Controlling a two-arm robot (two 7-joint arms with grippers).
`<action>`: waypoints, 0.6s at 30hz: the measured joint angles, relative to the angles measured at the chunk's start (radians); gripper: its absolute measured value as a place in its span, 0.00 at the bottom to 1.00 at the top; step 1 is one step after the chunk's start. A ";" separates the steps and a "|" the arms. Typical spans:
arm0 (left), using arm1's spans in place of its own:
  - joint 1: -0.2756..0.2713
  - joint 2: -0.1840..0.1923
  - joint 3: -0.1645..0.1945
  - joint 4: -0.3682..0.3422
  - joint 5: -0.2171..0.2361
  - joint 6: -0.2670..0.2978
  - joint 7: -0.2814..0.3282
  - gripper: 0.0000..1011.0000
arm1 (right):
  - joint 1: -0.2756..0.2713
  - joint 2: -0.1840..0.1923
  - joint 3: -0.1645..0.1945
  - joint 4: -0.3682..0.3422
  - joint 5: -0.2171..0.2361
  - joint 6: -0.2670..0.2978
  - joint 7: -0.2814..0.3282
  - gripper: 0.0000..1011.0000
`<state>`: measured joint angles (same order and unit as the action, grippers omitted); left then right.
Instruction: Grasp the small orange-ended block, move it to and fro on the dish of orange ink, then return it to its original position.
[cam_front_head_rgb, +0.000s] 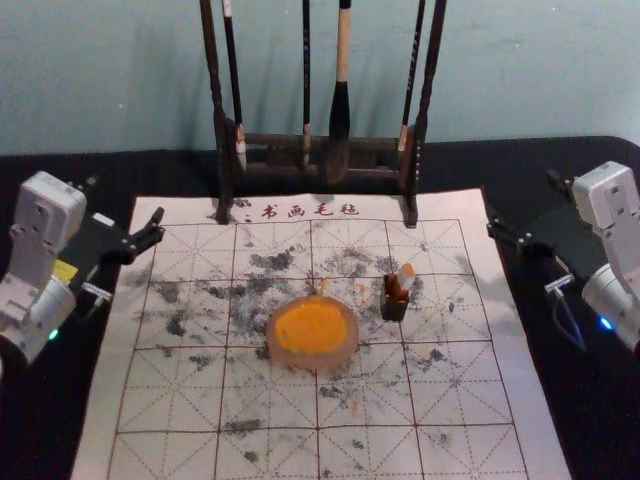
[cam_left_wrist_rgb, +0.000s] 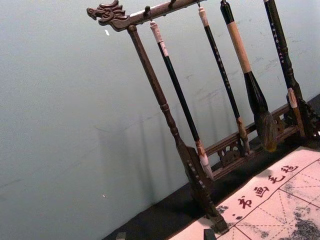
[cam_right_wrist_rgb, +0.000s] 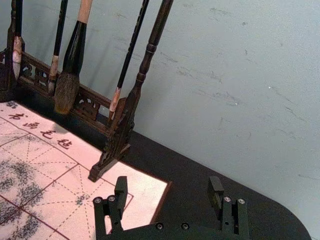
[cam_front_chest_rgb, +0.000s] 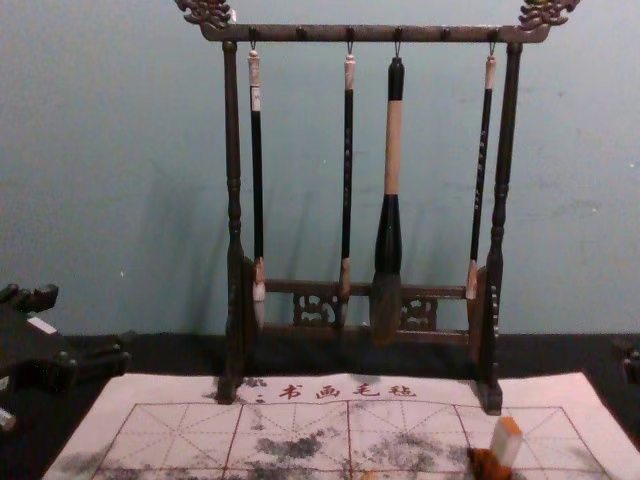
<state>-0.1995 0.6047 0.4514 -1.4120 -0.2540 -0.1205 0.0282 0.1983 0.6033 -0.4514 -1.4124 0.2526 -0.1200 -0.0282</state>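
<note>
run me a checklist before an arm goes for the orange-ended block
1. Right pincer open: ok, fingers well apart.
2. Left pincer open: ok, fingers spread.
3. Block accessible: ok, it leans in its small dark holder, orange end up.
4. A pincer at the block: not ok, both are out by the side edges of the calligraphy mat.
5. Ink dish loaded: ok, orange ink covers its middle.
6. Block's lower end: cannot tell, hidden inside the holder.
</note>
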 joint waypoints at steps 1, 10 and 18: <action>0.000 0.000 0.000 0.000 0.000 0.000 0.000 0.99 | 0.000 0.000 0.000 0.000 0.000 0.000 0.000 0.99; 0.000 0.000 0.000 0.000 0.000 0.000 0.000 0.99 | 0.001 0.001 0.000 0.000 0.001 -0.001 0.000 0.99; 0.000 0.000 0.000 0.000 0.000 0.000 0.000 0.99 | 0.001 0.001 0.000 0.001 0.001 -0.001 0.000 0.99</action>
<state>-0.1995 0.6047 0.4514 -1.4120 -0.2539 -0.1206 0.0283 0.1995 0.6047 -0.4514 -1.4118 0.2541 -0.1207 -0.0283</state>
